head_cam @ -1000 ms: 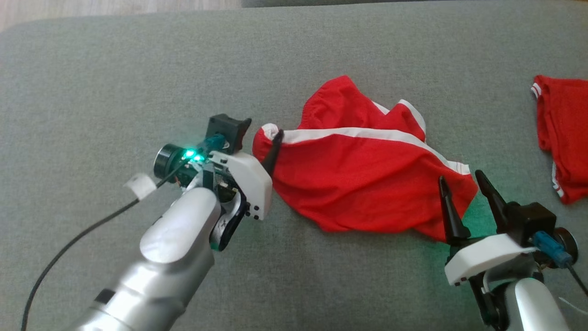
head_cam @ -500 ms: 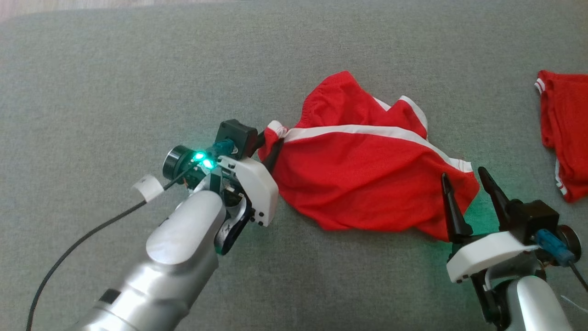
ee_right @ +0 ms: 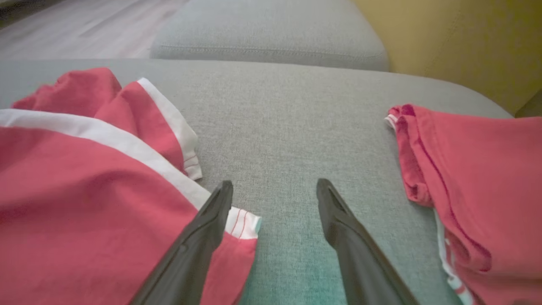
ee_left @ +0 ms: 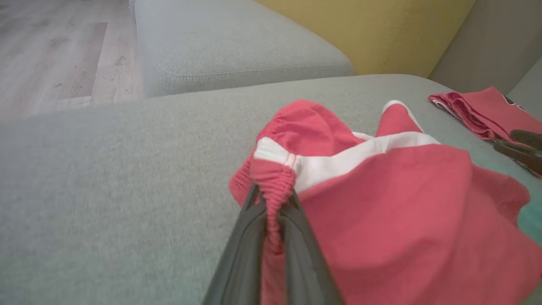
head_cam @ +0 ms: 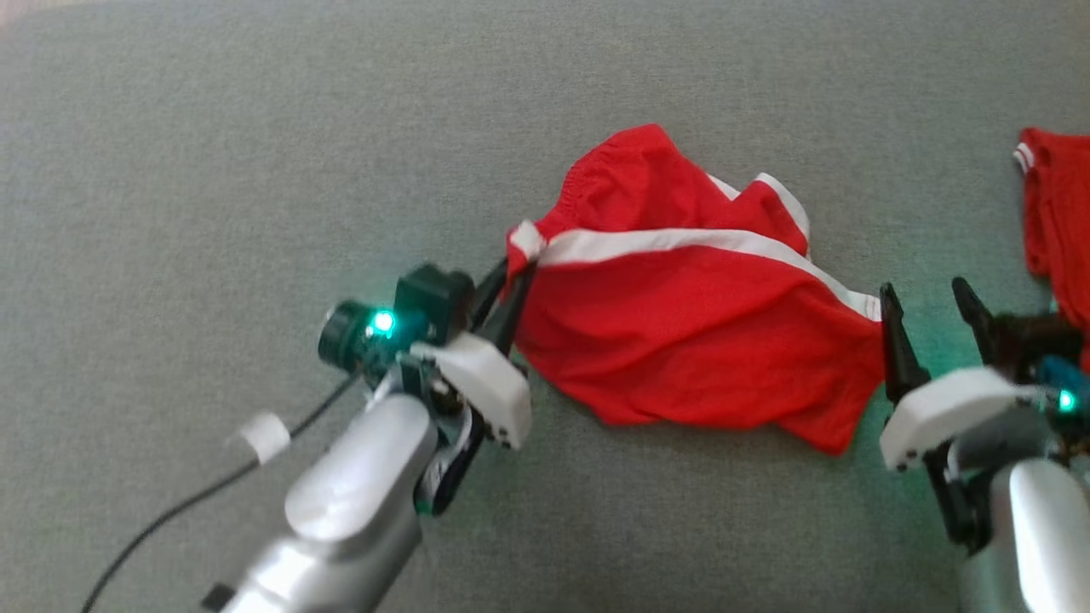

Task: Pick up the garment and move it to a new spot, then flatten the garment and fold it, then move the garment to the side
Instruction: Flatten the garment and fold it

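Note:
The garment (head_cam: 681, 332), red shorts with white side stripes, lies crumpled on the grey cushion (head_cam: 255, 170). My left gripper (head_cam: 511, 277) is shut on the gathered waistband corner at the garment's left end; in the left wrist view the red elastic (ee_left: 273, 190) is pinched between the dark fingers. My right gripper (head_cam: 928, 298) stands open just right of the garment's right hem corner. In the right wrist view its left finger (ee_right: 211, 216) lies over that striped hem corner (ee_right: 243, 222), its tip showing between the fingers, not gripped.
A second red garment (head_cam: 1056, 213) lies at the far right of the cushion, also seen as a red garment (ee_right: 474, 169) in the right wrist view. Another grey cushion (ee_left: 228, 51), wooden floor (ee_left: 55, 55) and a yellow backrest (ee_left: 372, 29) lie beyond.
My left gripper has closed on the waistband corner, which has bunched up and shifted slightly right. The head camera has shifted; the right gripper stays open and sits higher in view.

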